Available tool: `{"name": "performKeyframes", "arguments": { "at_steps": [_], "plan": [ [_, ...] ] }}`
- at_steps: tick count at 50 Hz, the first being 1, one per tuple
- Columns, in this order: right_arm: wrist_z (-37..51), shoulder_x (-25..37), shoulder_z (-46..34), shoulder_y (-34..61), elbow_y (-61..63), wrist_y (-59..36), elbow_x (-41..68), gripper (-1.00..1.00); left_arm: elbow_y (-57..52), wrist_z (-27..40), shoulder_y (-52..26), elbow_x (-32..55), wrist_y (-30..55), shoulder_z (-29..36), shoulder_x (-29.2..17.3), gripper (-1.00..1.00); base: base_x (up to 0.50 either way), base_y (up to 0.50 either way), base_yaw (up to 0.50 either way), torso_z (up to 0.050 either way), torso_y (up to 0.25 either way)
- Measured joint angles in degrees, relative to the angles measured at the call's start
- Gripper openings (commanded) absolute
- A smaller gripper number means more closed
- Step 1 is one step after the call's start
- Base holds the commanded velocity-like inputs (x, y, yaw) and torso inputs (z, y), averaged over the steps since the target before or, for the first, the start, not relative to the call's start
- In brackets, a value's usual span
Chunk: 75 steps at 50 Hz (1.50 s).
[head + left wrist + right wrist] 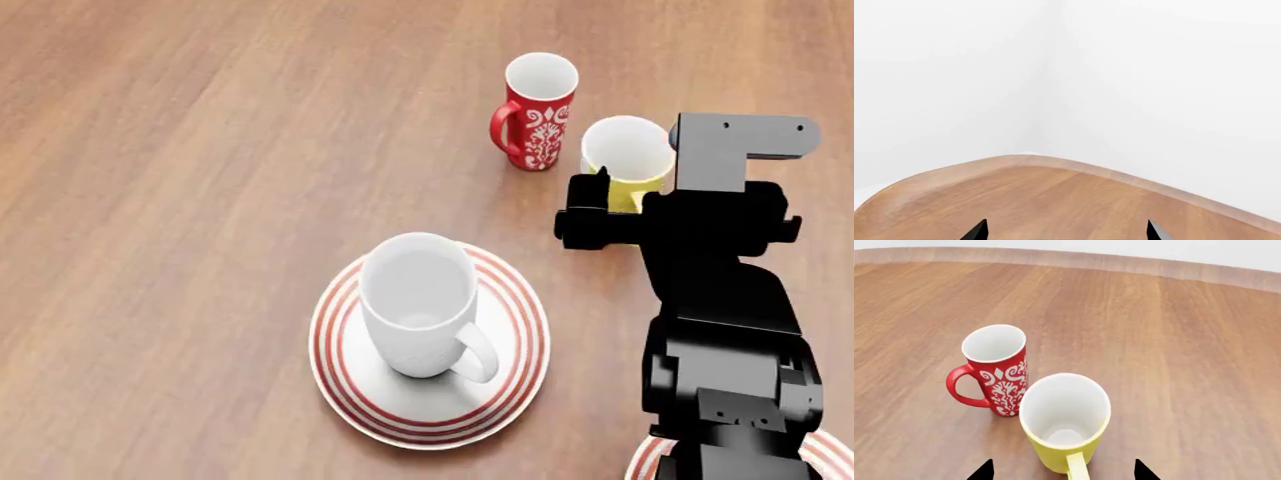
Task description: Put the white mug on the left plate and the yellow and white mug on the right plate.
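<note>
The yellow and white mug [1064,422] stands upright on the table [200,150], its handle pointing back toward my right gripper [1062,471]. From the head camera it sits at about one o'clock from the white mug [420,305], well apart from it. My right fingertips [982,471] are spread wide to either side of the handle, not yet touching anything; the mug lies just ahead of the gap between them.

The white mug already rests upright on the left plate [350,395], handle toward five o'clock, so I judge that half of the job done. The right plate [643,458] shows only as a sliver of red rings near my right arm's base, mostly hidden by the arm.

My left gripper [1066,231] hangs over a bare stretch near the table's rounded edge, fingertips apart, holding nothing.

The red mug [995,371] worries me. It stands just beside the yellow one, at about ten o'clock from it, their walls close to touching; I cannot tell whether they do. If I push in crooked, my left-hand fingertip could nudge it over. The handle sits in my line, so a shallow close might pinch only the handle and let the mug swing or slip on the lift. Going too deep could shove the mug forward and away.
</note>
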<state>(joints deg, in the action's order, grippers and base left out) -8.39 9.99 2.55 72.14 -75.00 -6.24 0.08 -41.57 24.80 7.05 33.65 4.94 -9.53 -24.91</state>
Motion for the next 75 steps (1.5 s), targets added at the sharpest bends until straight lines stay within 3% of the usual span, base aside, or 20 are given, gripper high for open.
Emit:
{"name": "performKeyframes", "arguments": {
  "at_steps": [13, 35, 63, 75],
  "plan": [
    [0.2, 0.0, 0.4, 0.1, 0.0, 0.3, 0.1, 1.0, 0.0, 0.0, 0.1, -0.4, -0.2, 0.1, -0.3, 1.0, 0.0, 0.0, 0.0, 0.002, -0.201],
    [0.8, 0.4, 1.7, 2.2, 0.0, 4.3, 0.1, 1.0, 0.2, 1.1, -0.2, 0.2, 0.3, -0.3, -0.5, 1.0, 0.0, 0.0, 0.0, 0.001, -0.007],
    [0.7, 0.3, 1.8, 2.5, 0.1, 4.9, 0.0, 1.0, 0.0, 0.8, 0.7, -0.8, -0.9, -0.1, -0.7, 1.0, 0.0, 0.0, 0.0, 0.0, -0.155],
    [0.5, 0.2, 1.9, 2.3, 0.0, 4.9, 0.0, 1.0, -0.1, 1.2, 0.5, -0.4, -0.5, -0.1, -1.0, 1.0, 0.0, 0.0, 0.0, 0.0, 0.0]
  ]
}}
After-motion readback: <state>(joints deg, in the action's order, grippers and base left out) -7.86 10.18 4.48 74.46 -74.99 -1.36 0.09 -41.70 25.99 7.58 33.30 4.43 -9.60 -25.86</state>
